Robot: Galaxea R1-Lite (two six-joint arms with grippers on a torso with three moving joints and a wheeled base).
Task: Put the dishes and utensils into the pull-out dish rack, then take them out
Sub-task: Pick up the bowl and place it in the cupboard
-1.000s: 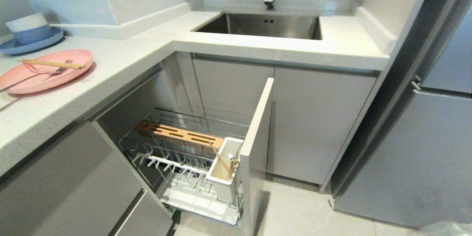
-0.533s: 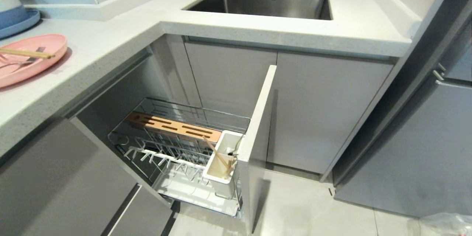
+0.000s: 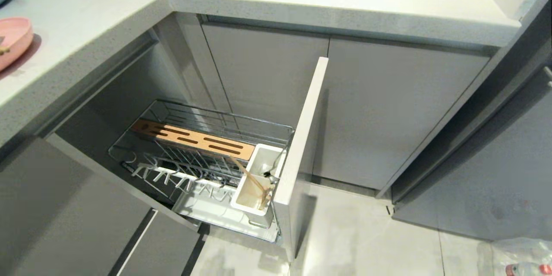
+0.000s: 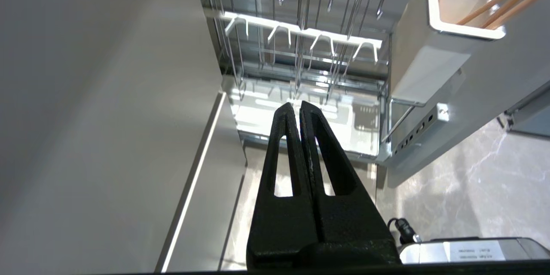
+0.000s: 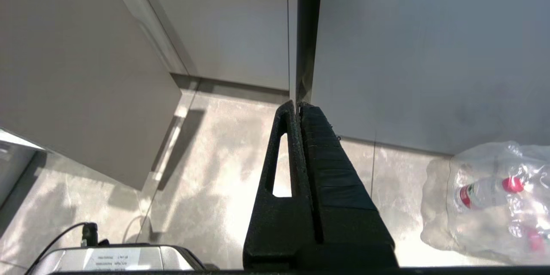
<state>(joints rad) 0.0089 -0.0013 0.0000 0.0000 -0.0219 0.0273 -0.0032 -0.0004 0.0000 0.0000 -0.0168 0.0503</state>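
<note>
The pull-out dish rack (image 3: pixel 202 114) stands pulled out below the counter, with its brown wooden strip (image 3: pixel 192 140) and white caddy (image 3: pixel 241 200). Light wooden chopsticks (image 3: pixel 252 177) lean in the caddy. An edge of the pink plate (image 3: pixel 13 39) shows on the counter at far left. The bowl and the fork are out of view. No arm appears in the head view. My left gripper (image 4: pixel 297 104) is shut and empty, low in front of the rack (image 4: pixel 300 38) and its caddy (image 4: pixel 442 21). My right gripper (image 5: pixel 297 104) is shut and empty over the floor.
The rack's narrow cabinet front (image 3: pixel 302 138) juts out into the floor space. A drawer front (image 3: pixel 164 246) is at lower left. A plastic bag of bottles (image 5: pixel 490 197) lies on the floor to the right, near a tall grey door (image 3: pixel 496 172).
The head camera has tilted downward, so the whole scene slid up in the picture; the sink and plate are nearly out of frame. Nothing in the kitchen has moved.
</note>
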